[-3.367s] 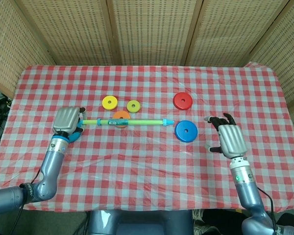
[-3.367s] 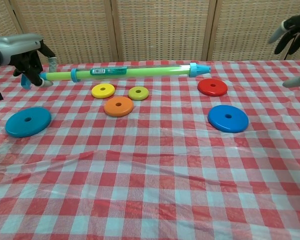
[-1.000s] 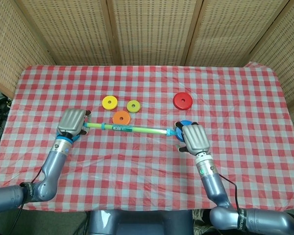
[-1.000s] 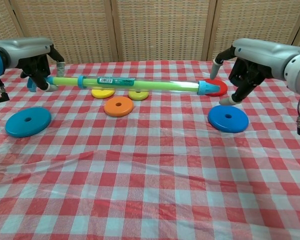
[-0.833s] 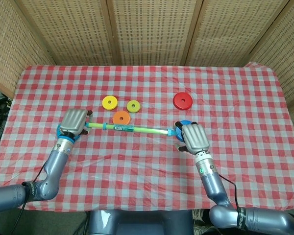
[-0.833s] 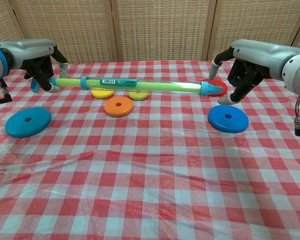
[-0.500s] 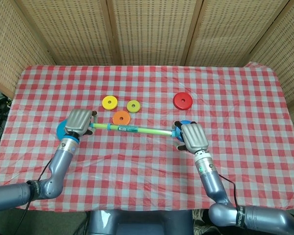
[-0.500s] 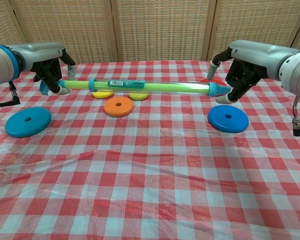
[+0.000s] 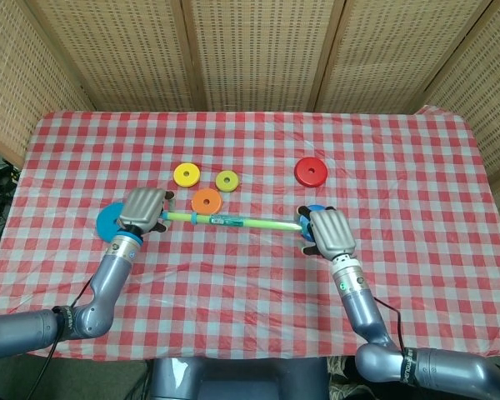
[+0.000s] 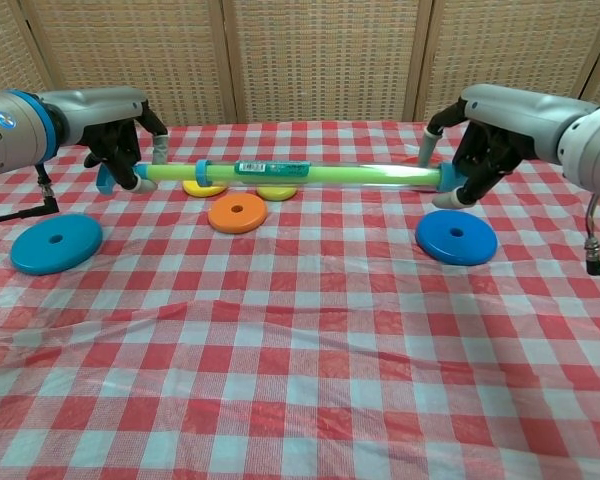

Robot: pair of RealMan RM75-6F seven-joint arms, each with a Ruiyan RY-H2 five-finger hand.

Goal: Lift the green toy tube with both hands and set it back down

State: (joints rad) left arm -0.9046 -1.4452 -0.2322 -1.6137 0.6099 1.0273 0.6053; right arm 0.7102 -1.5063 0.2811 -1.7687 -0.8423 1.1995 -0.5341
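The green toy tube (image 9: 242, 222) (image 10: 310, 173) hangs level above the checked cloth, just in front of the small discs. My left hand (image 9: 143, 208) (image 10: 125, 140) grips its left end, by the blue handle. My right hand (image 9: 332, 233) (image 10: 475, 140) is wrapped around the right end, and the tube's blue tip is hidden inside that hand. The tube spans the gap between both hands.
Yellow (image 9: 187, 174), yellow-green (image 9: 227, 180) and orange (image 9: 206, 200) discs lie behind and under the tube. A red disc (image 9: 311, 172) sits at the back right. One blue disc (image 10: 456, 238) lies below my right hand, another (image 10: 56, 243) by my left.
Since 3.4 s ago my right hand came in from the right and closed on the tube's tip. Over the last second the tube and left hand slid rightward, pushing the tip into the right hand.
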